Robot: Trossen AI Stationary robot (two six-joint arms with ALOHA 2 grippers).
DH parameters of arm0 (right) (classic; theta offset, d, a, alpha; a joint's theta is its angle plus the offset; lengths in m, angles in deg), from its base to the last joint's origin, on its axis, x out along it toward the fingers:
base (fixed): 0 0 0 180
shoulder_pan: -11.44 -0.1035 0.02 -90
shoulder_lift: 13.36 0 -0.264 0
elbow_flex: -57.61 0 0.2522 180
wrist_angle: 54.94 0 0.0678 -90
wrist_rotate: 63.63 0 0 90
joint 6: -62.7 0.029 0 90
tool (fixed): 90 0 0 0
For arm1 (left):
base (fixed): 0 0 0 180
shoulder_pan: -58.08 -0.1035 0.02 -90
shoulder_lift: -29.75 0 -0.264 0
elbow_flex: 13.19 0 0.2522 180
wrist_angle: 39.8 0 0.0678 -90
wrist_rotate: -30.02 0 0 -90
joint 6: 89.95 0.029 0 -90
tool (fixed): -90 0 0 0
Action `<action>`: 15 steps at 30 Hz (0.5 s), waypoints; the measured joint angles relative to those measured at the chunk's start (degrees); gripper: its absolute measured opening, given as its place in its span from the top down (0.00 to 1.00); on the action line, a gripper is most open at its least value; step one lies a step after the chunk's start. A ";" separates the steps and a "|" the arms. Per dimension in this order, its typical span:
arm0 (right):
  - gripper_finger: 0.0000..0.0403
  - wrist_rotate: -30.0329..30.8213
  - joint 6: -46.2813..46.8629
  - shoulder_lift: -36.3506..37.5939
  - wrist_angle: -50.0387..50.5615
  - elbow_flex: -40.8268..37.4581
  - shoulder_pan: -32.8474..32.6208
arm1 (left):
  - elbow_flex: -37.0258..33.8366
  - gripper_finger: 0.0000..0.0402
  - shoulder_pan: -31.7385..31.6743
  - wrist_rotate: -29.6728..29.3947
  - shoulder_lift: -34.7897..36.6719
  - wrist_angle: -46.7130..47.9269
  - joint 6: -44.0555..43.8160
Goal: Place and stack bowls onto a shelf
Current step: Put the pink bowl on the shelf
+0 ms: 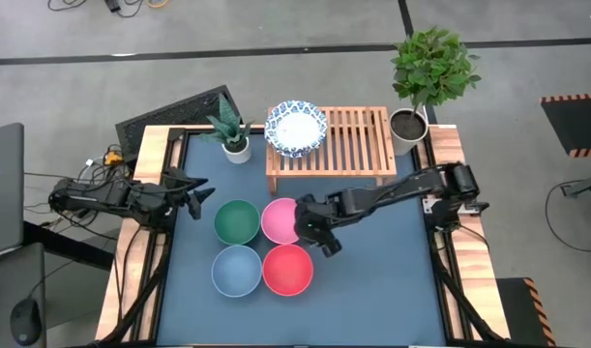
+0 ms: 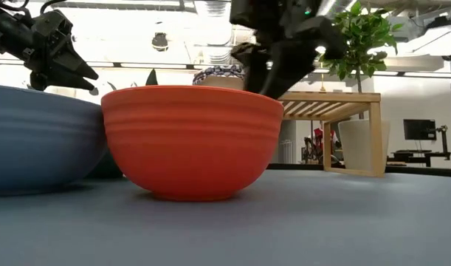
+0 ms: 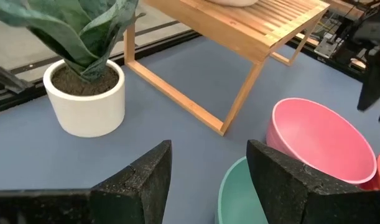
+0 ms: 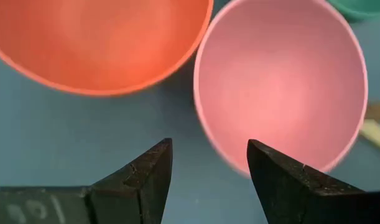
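Four plain bowls stand on the blue table: green [image 1: 237, 221], pink [image 1: 279, 219], light blue [image 1: 237, 270] and red [image 1: 287, 269]. A stack of white bowls with blue-patterned rims [image 1: 296, 128] sits on the left half of the light-wood shelf [image 1: 358, 145]. My right gripper [image 1: 310, 235] is open, just over the pink bowl's right rim [image 4: 222, 152], which runs between its fingers in the right wrist view; I see no touch. My left gripper [image 1: 196, 193] is open and empty near the table's left edge, left of the green bowl [image 3: 239, 193].
A small white pot with a spiky plant [image 1: 233, 143] stands left of the shelf. A larger potted plant [image 1: 411, 121] stands at its right. The right half of the shelf's slats is bare. The table to the right of the red bowl [image 2: 192, 140] is open blue surface.
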 joint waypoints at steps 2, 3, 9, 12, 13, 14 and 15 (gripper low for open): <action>0.42 0.01 -2.20 -1.42 -0.05 0.05 0.27 | 0.00 0.52 0.00 0.00 -0.02 0.18 -0.11; 0.42 0.06 -3.12 -2.41 0.17 0.00 0.34 | 0.00 0.52 0.00 -0.02 0.00 0.17 -0.13; 0.42 0.64 -4.39 -6.95 -1.24 -0.09 1.13 | 0.00 0.52 0.00 -0.07 -0.02 0.23 -0.24; 0.45 4.48 -4.04 -8.59 -1.38 0.02 1.43 | 0.00 0.52 0.00 -0.15 -0.02 0.23 -0.24; 0.47 5.59 -4.04 -8.72 -0.98 -0.02 1.45 | 0.00 0.52 0.00 -0.11 -0.02 0.25 -0.24; 0.50 6.57 -3.81 -8.72 -0.45 -0.08 1.44 | 0.00 0.52 0.00 -0.15 -0.02 0.25 -0.24; 0.54 7.17 -3.29 -8.66 -0.47 -0.09 1.42 | 0.00 0.52 0.00 -0.17 -0.02 0.23 -0.24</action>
